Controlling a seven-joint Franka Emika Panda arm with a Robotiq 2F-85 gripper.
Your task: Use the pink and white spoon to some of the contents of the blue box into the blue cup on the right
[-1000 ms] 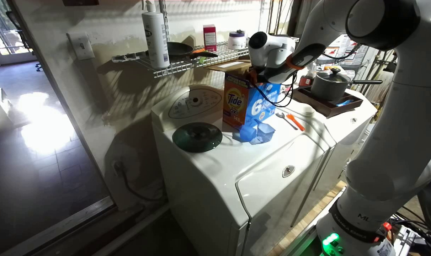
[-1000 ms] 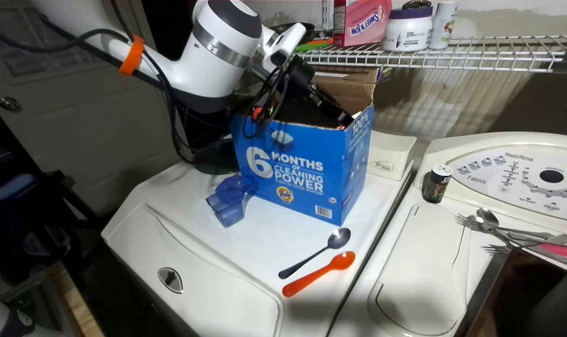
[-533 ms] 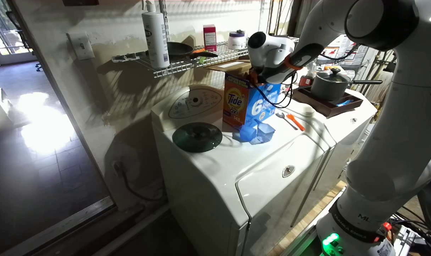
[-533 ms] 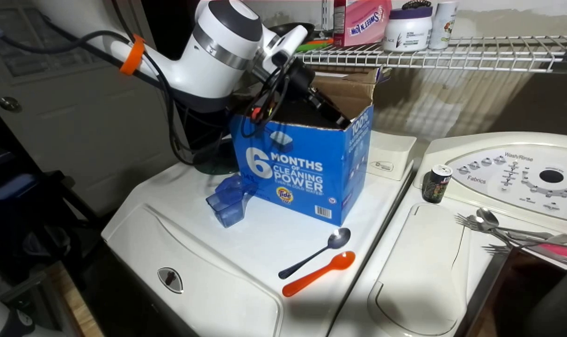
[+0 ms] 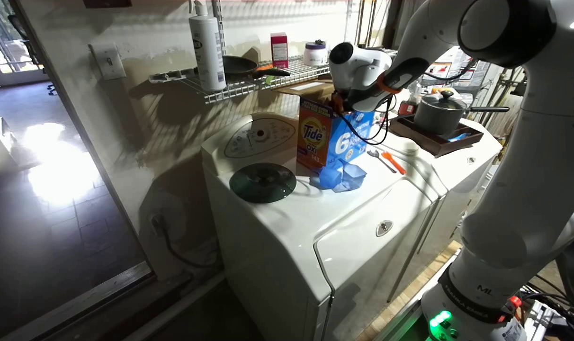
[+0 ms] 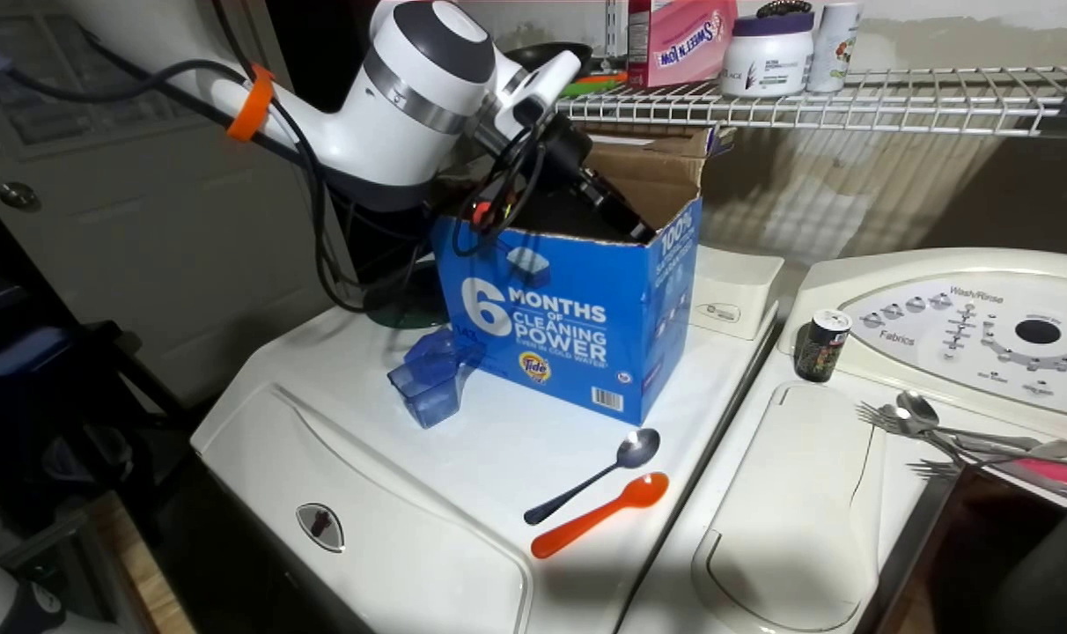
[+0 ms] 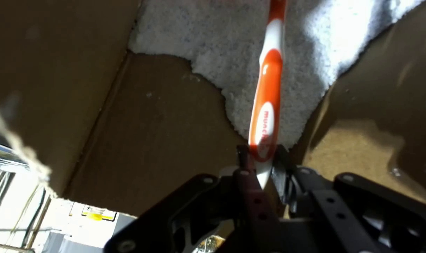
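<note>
The pink and white spoon (image 7: pixel 270 84) shows red-orange and white in the wrist view. My gripper (image 7: pixel 263 158) is shut on its handle end. Its far end runs out of the picture top, over white powder (image 7: pixel 213 45) in the blue box; contact with the powder cannot be told. The blue box (image 6: pixel 551 317) stands open on the white appliance, also in an exterior view (image 5: pixel 314 135). My gripper reaches over its rim, its fingertips (image 6: pixel 643 231) at the near corner. The blue cup (image 6: pixel 430 392), translucent, stands beside the box, also in an exterior view (image 5: pixel 352 177); a second blue piece touches or overlaps it.
A dark spoon (image 6: pixel 595 475) and an orange spoon (image 6: pixel 599 515) lie before the box. A dark round disc (image 5: pixel 262 182) lies behind the cup. A wire shelf (image 6: pixel 850 106) with jars and boxes hangs above. A pot (image 5: pixel 438 113) sits on a tray at one side.
My fingertips have dipped slightly at the box rim in an exterior view. A bit of red at the rim has gone out of sight. The cup has not moved.
</note>
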